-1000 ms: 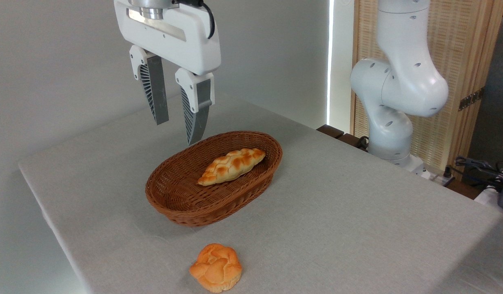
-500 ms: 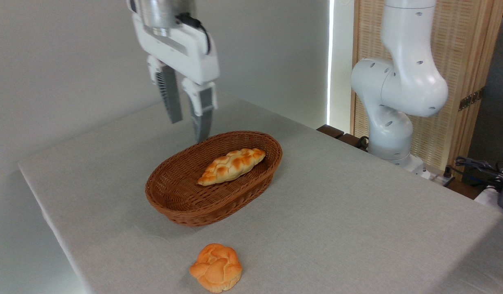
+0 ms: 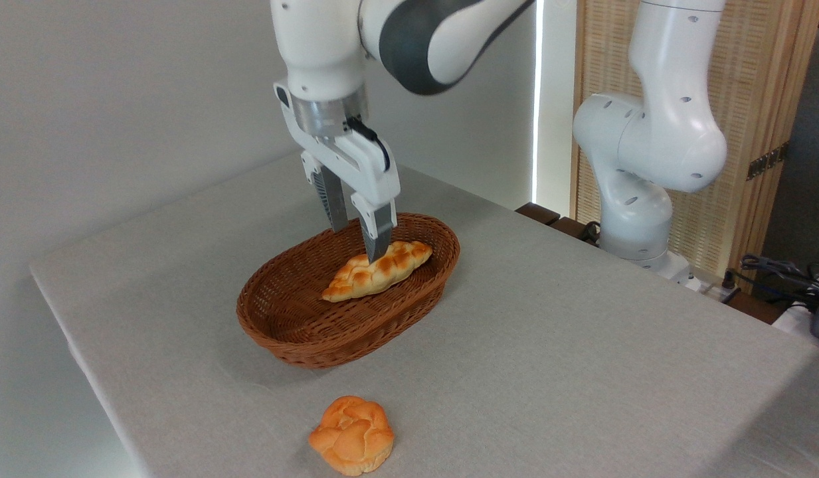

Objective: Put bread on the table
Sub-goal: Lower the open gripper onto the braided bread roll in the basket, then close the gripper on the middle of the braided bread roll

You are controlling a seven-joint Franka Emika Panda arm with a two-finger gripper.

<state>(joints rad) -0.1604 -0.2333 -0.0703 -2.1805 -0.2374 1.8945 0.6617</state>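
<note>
Right now the gripper (image 3: 357, 242) hangs over the middle of the frame with its two fingers parted as wide as they go and nothing between them; the nearer fingertip (image 3: 377, 249) sits right at the top of the bread (image 3: 376, 269), though whether it touches is hard to tell. The bread lies aslant in the right half of the basket (image 3: 296, 335), its upper end close against the far right wall, and none of it is on the table (image 3: 582, 345).

The main risk, as I judge it, is the gap: at its widest it is wide enough to straddle the loaf's width, but with limited room, so coming down off centre could press a fingertip into the crust and dent it or tip the loaf instead of straddling it. A second risk is the basket wall (the loaf lies close to it at its upper end), where a finger could catch the wicker and drag or lift the whole basket. The loaf's tapering ends may also let it swivel or slip if gripped off centre. The small round bun (image 3: 351, 435) at the bottom of the frame is well clear
</note>
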